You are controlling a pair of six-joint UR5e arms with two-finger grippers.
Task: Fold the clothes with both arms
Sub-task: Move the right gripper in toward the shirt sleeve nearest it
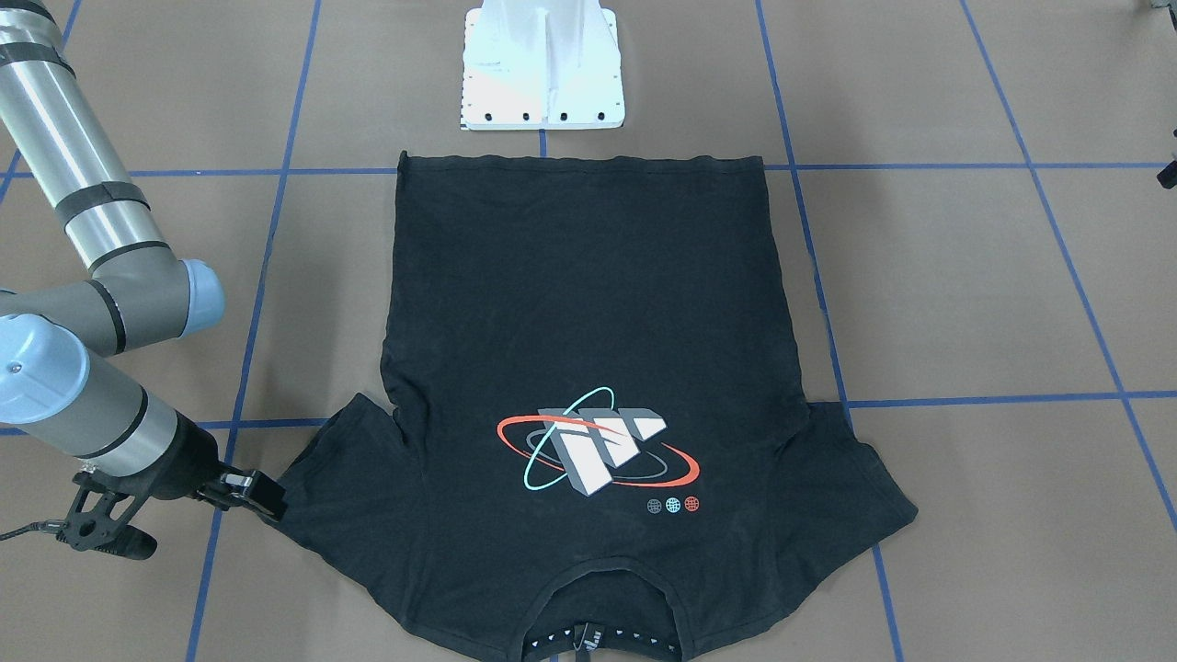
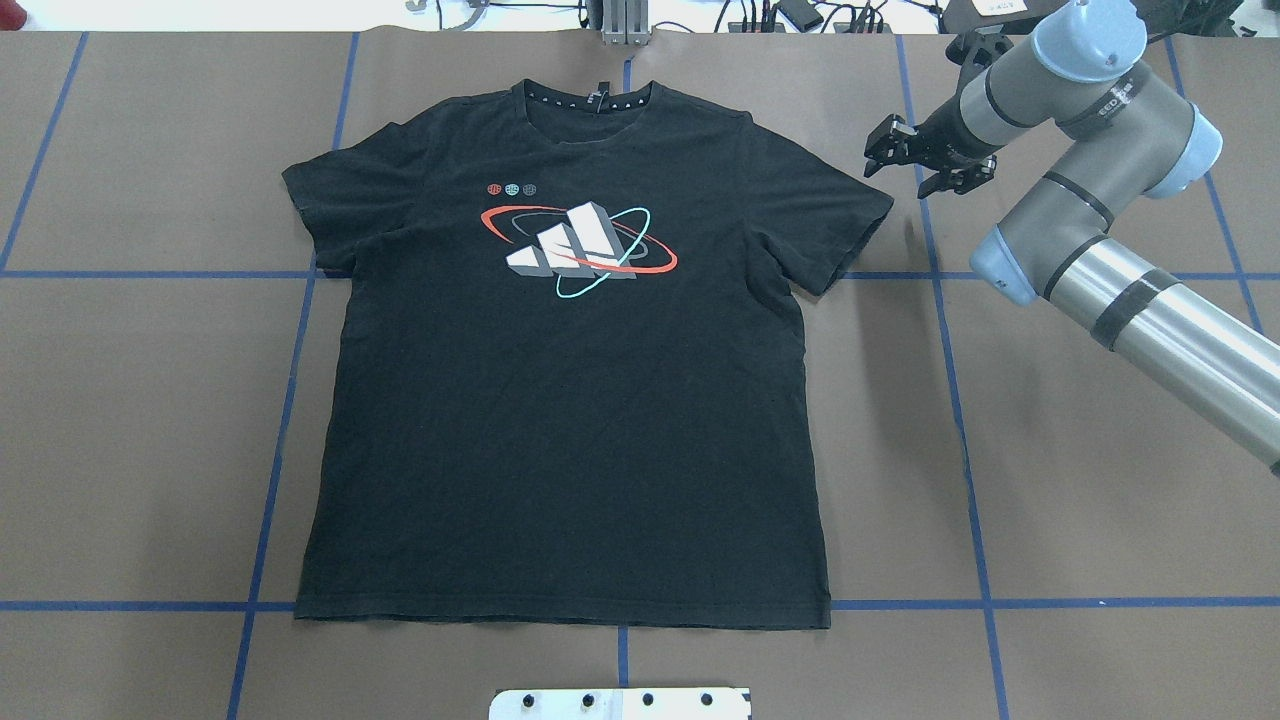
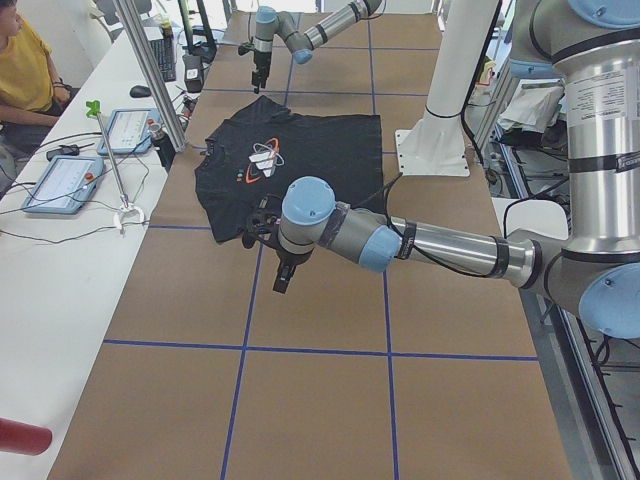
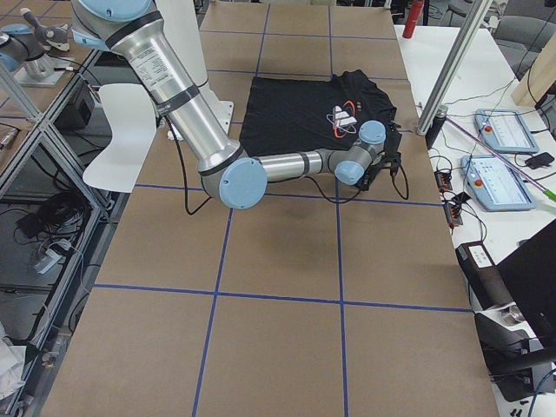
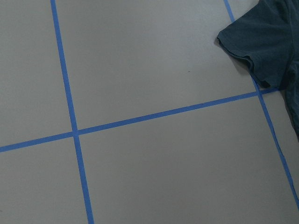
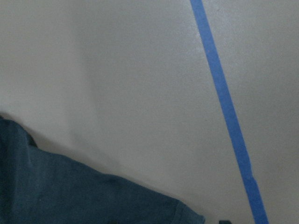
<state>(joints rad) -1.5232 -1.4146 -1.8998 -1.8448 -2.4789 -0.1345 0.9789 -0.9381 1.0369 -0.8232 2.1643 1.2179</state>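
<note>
1. White base plate [image 2: 620,703] sits nearest; T-shirt [image 2: 560,420] lies flat on the bench [image 2: 1050,500], logo up, hem toward the plate. I judge it's spread ready for folding
2. Right hand [image 2: 905,165] hovers, jaws apart, just beside the right sleeve [image 2: 845,215], probably lining up a pinch
3. Left hand [image 3: 281,283] is near the left sleeve [image 2: 320,190], apart from it; it's open

T-shirt [image 2: 560,420]: matt cloth | table cover [image 2: 140,420]: matt, probably paper | right arm [image 2: 1170,340]: smooth satin metal
</note>
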